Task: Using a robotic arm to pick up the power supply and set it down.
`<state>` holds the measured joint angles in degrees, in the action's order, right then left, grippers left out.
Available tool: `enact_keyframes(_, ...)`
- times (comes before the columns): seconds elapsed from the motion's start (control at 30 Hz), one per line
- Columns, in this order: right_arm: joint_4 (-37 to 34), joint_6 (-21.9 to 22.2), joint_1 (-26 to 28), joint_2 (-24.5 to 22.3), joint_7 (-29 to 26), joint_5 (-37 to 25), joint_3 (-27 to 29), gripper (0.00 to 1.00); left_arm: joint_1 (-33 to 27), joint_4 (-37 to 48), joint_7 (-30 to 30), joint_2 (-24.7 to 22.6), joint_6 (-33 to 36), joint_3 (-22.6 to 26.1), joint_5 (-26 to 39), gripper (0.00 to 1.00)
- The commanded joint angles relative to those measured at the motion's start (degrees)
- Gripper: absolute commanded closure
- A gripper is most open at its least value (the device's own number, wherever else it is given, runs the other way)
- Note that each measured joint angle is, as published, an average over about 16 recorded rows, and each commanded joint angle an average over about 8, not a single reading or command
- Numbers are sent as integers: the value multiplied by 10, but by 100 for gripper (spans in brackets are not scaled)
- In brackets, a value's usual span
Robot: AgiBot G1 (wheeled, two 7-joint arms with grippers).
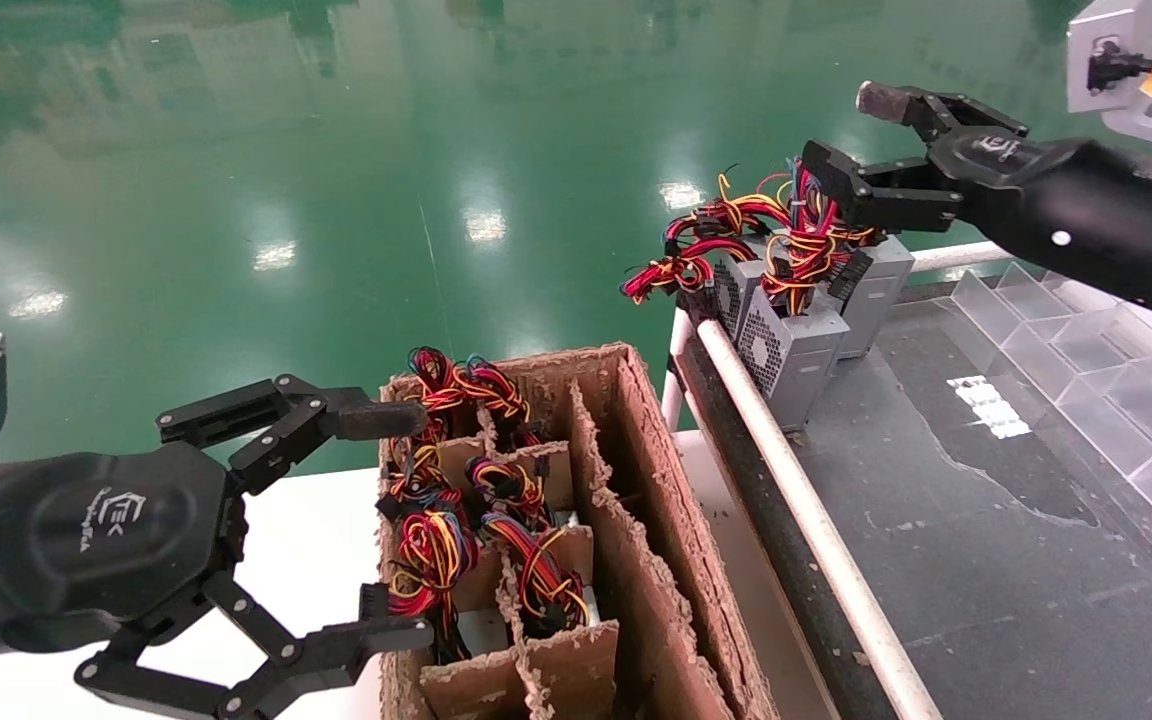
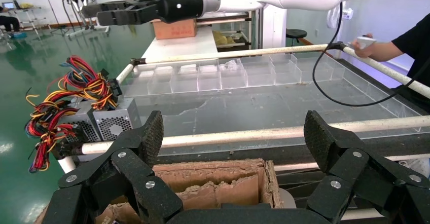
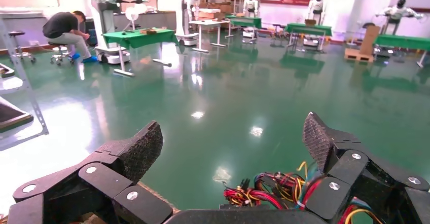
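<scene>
Grey power supply (image 1: 798, 345) below right end effector (image 1: 861, 140)

Tangled wires (image 1: 786, 235) under the right pincer (image 1: 841, 135)

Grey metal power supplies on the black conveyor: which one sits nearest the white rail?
The front grey power supply, perforated fan side facing the white rail; the other grey box stands behind it, under the open right gripper.

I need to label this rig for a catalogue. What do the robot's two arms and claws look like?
Both claws, left claw and right claw, are black, with jointed linkage fingers, silver screws, textured pads and a white logo on the palm housing. The wrists are glossy black. A grey camera box with a black cable and yellow tag sits by the right wrist.
</scene>
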<state>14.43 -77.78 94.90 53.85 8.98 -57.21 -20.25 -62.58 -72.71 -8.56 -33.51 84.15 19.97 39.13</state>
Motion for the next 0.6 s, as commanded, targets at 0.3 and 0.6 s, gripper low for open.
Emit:
enact_keyframes(0.3,123,-17,-70,-39,-41,32,9,0,0,0,0,0,0,0,0,0)
enact_keyframes(0.6,235,-31,-132,-75,-78,61,17,0,0,0,0,0,0,0,0,0)
